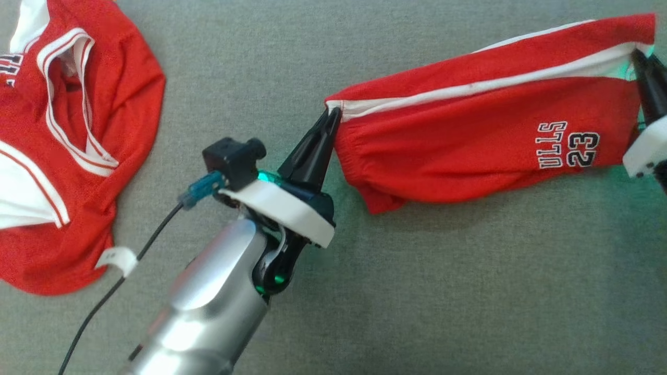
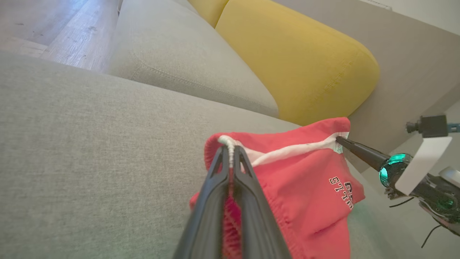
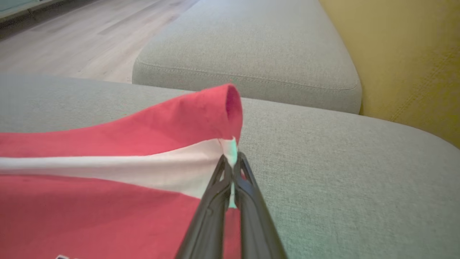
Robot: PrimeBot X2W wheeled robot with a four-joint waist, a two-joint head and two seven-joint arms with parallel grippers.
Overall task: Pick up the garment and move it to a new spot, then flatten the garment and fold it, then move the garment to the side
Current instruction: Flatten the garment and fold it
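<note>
The garment is a pair of red shorts [image 1: 469,135] with a white side stripe and "23" printed near one hem. It hangs stretched between my two grippers above the grey sofa seat [image 1: 417,291]. My left gripper [image 1: 332,115] is shut on the waistband corner at the white stripe, which also shows in the left wrist view [image 2: 230,151]. My right gripper [image 1: 637,56] is shut on the hem end of the same stripe, seen close in the right wrist view [image 3: 231,162]. The shorts [image 2: 298,172] sag below the stripe, and their lower edge drapes toward the seat.
A second red garment, a jersey [image 1: 78,146] with white trim, lies crumpled at the left of the seat. A yellow back cushion [image 2: 298,61] and another grey seat cushion [image 3: 248,46] lie beyond. Wooden floor [image 2: 46,25] borders the sofa. A black cable [image 1: 104,297] trails from my left wrist.
</note>
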